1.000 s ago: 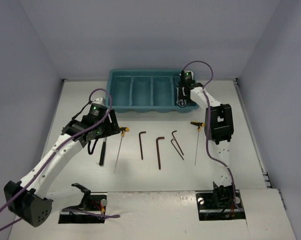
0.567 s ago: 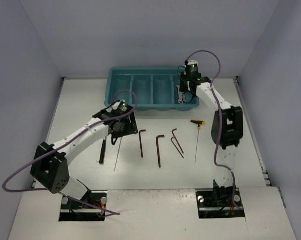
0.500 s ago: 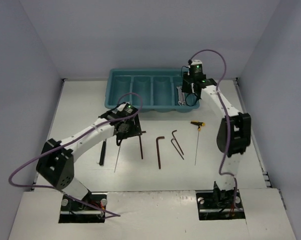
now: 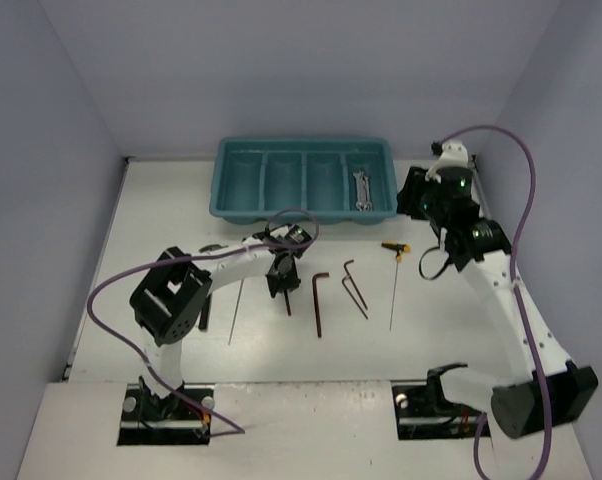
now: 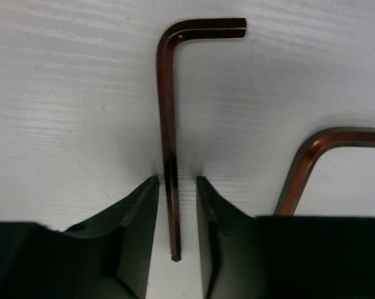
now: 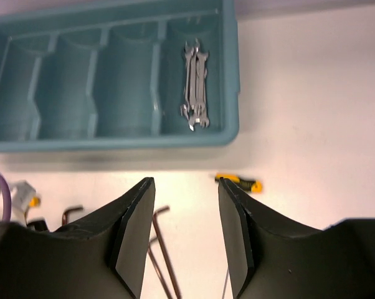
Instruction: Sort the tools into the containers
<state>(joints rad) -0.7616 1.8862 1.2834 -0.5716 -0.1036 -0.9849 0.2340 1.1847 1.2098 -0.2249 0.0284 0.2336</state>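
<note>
The left gripper [image 5: 176, 180] is down at the white table [image 4: 161, 200], its jaws narrow and set either side of the long shank of a dark reddish-brown hex key [image 5: 166, 106]. The key lies flat, its short leg bent to the right at the far end. A sliver of table shows between the shank and each finger, so the pads appear to stand just off the metal rather than clamp it, though the gap is slight. A second hex key [image 5: 303, 168] lies just beside it on the right, partly hidden by the right finger. Further right on the table are two thinner hex keys [image 4: 356, 288] and a T-handle driver [image 4: 393, 285] with a yellow-black handle. Another T-handle driver [image 4: 236, 308] lies to the left of the left gripper.

The right gripper [image 6: 185, 182] hangs in the air, near the right end of the teal tray [image 4: 303, 143]. Its jaws are wide apart with nothing between them. The silver wrenches [image 6: 195, 87] lie together in the tray's rightmost compartment.
</note>
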